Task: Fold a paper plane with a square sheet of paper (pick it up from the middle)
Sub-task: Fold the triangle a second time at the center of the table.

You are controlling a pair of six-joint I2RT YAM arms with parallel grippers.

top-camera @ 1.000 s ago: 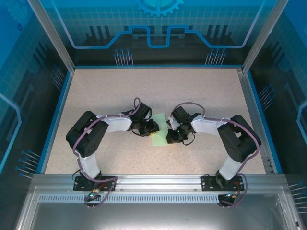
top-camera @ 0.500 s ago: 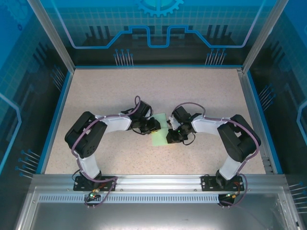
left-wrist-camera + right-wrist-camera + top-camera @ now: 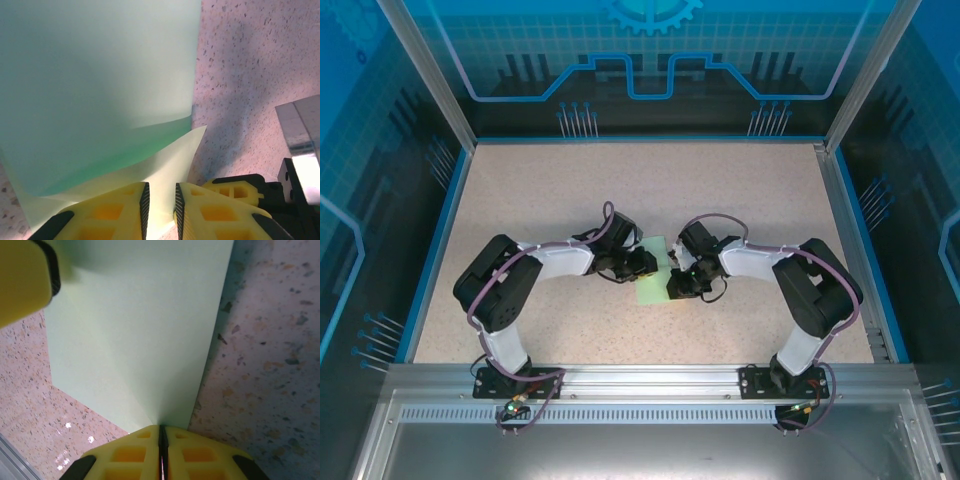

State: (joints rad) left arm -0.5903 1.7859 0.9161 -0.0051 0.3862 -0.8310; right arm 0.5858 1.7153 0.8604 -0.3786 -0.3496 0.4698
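Note:
The square sheet of paper [image 3: 654, 272], pale mint green, lies mid-table between both grippers, partly folded into layers. In the left wrist view a lifted green layer [image 3: 100, 75] hangs over a paler flap that runs into the narrow gap of my left gripper [image 3: 160, 210]. Its pads stand slightly apart, so it is open. My right gripper [image 3: 161, 432] is shut on the near edge of the sheet [image 3: 140, 330], with creases fanning out from the pinch. From above, the left gripper [image 3: 645, 263] sits at the sheet's left edge and the right gripper [image 3: 676, 281] at its right edge.
The speckled beige table [image 3: 650, 190] is ringed by a blue rim and clear walls. A yellow left fingertip [image 3: 25, 280] shows over the sheet's far corner. A right finger [image 3: 235, 192] sits close beside my left jaws.
My left gripper has edged slightly right, further onto the sheet. The right gripper has kept its pinch and place.

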